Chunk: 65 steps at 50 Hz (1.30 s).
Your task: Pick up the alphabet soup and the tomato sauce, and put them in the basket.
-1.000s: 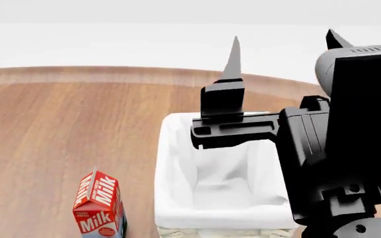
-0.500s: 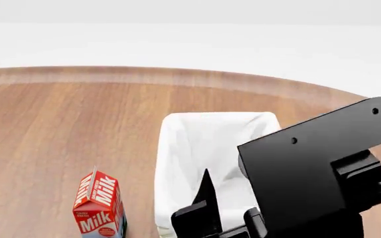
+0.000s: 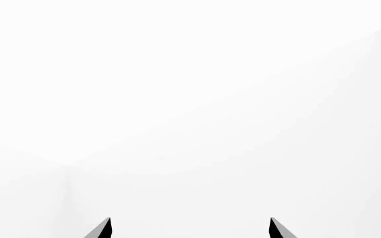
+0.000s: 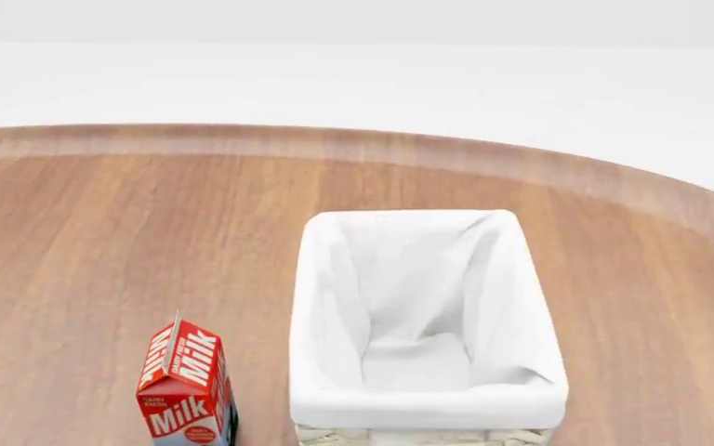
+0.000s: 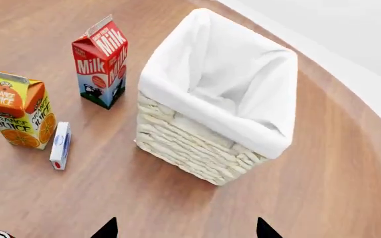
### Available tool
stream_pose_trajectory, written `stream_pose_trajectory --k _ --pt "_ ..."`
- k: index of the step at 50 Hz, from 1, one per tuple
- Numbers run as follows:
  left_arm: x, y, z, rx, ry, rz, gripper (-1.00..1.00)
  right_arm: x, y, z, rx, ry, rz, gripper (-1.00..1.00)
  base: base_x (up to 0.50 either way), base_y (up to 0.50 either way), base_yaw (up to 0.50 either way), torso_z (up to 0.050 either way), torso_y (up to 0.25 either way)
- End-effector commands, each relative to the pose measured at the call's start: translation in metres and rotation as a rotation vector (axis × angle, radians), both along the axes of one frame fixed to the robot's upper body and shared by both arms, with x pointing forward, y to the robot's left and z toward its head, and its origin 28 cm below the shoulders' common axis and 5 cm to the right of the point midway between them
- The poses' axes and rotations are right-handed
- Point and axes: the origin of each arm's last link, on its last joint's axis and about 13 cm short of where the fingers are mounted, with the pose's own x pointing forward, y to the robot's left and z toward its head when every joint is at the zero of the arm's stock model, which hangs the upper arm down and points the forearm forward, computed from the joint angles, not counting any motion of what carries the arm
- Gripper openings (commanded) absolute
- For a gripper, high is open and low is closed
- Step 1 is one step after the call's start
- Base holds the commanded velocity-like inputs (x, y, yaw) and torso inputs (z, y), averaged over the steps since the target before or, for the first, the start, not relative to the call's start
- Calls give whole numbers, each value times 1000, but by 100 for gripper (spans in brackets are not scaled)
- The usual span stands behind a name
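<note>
While only the edge of one can shows, the cream wicker cloth-lined basket [image 5: 207, 106] sits ahead of the right gripper [image 5: 185, 229]; both grippers' tips spread apart, holding nothing.

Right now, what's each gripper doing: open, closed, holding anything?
Left gripper: open, holding nothing, only blank white in front of it.
Right gripper: open, holding nothing, above the table near the basket.
</note>
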Motion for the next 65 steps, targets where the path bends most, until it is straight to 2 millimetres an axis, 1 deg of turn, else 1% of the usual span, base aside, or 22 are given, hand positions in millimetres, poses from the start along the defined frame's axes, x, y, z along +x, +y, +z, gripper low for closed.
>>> stream_pose_trajectory --k 1,3,7,8,11,13,14,17,18,21,23,24,25,28,30,33,34,36,39,40,46,65 --pt "-1 1 -3 -3 -1 4 100 -18 1 -24 6 90 2 100 0 0 0 0 0" --pt "-1 0 -3 -2 -1 4 100 -18 0 -22 5 99 7 100 0 0 0 0 0" --pt "-1 0 -2 0 -2 3 100 -23 2 -34 2 130 20 100 0 0 0 0 0" --pt "-1 0 -2 -2 -2 3 100 -24 3 -31 3 141 27 100 0 0 0 0 0" --pt "-1 0 -2 -2 0 2 100 -24 4 -30 14 154 33 100 0 0 0 0 0" --pt "-1 0 -3 -4 2 2 100 -27 5 -39 29 170 32 100 0 0 0 0 0" --pt "0 0 -1 -3 1 2 100 -27 5 -37 37 177 34 100 0 0 0 0 0" --pt "0 0 1 -2 0 1 100 -29 6 -44 62 193 32 100 0 0 0 0 0" --pt "0 0 0 -1 0 2 100 -29 6 -41 73 195 34 100 0 0 0 0 0" --pt "0 0 -1 -3 2 3 100 -31 8 -44 87 206 36 100 0 0 0 0 0" --pt "-1 0 -3 -2 2 3 100 -31 8 -40 95 213 33 100 0 0 0 0 0" --pt "-1 0 -2 -2 1 3 100 -32 8 -41 91 214 35 100 0 0 0 0 0" --pt "-1 0 -2 -3 2 4 100 -33 9 -47 98 225 30 100 0 0 0 0 0" --pt "-1 0 -3 -4 4 2 100 -34 9 -43 102 227 35 100 0 0 0 0 0" --pt "-1 0 -3 -2 4 1 100 -34 10 -50 107 233 33 100 0 0 0 0 0" --pt "-2 0 -5 -2 4 2 100 -34 11 -47 101 237 38 100 0 0 0 0 0" --pt "-2 0 -6 -3 6 1 100 -35 12 -55 101 244 43 100 0 0 0 0 0" --pt "-2 0 -5 -3 6 3 100 -34 11 -53 90 236 49 100 0 0 0 0 0" --pt "-2 0 -6 -3 6 1 100 -33 12 -56 78 230 54 100 0 0 0 0 0" --pt "-2 -1 -7 -3 7 0 100 -35 14 -64 65 227 64 100 0 0 0 0 0" --pt "-1 -1 -4 -2 9 0 100 -34 18 -62 46 217 85 100 0 0 0 0 0" --pt "-2 0 -6 -5 8 -2 100 -39 25 -72 -3 166 163 100 0 0 0 0 0"
